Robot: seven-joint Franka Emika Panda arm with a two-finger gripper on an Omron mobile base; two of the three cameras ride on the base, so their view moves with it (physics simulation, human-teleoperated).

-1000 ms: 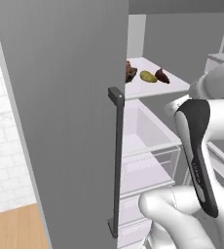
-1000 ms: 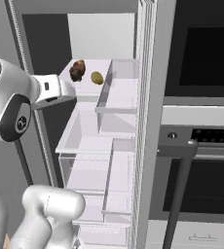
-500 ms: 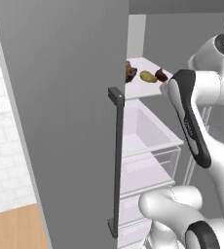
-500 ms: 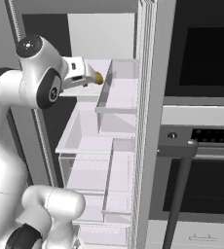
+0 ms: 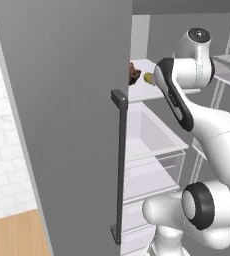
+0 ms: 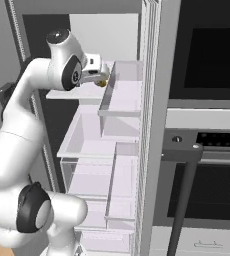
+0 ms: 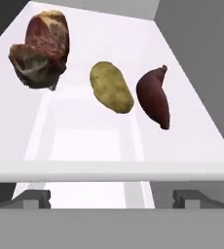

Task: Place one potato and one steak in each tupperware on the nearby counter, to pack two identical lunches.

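On the white fridge shelf (image 7: 84, 155) lie a marbled red-brown steak (image 7: 41, 46) at the back left, a yellow-brown potato (image 7: 111, 87) in the middle and a dark red sweet potato (image 7: 154, 97) to its right. My gripper (image 7: 111, 198) is open just in front of the shelf edge, level with it and touching nothing. From the right base view the gripper (image 6: 100, 77) is at the upper shelf beside the potato (image 6: 102, 83). The left base view shows the steak (image 5: 133, 74) and potato (image 5: 148, 78) behind my arm. The tupperware and the counter are out of view.
The grey fridge door (image 5: 62, 125) with its dark vertical handle (image 5: 119, 165) stands open on the left. Clear drawers (image 5: 152, 145) sit below the shelf. Door bins (image 6: 122, 90) hang on the right, and a black oven (image 6: 207, 150) with a bar handle (image 6: 187, 185) is beyond.
The arm has swung up and forward, bringing the hand from beside the fridge to the front edge of the upper shelf. The jaws stayed open.
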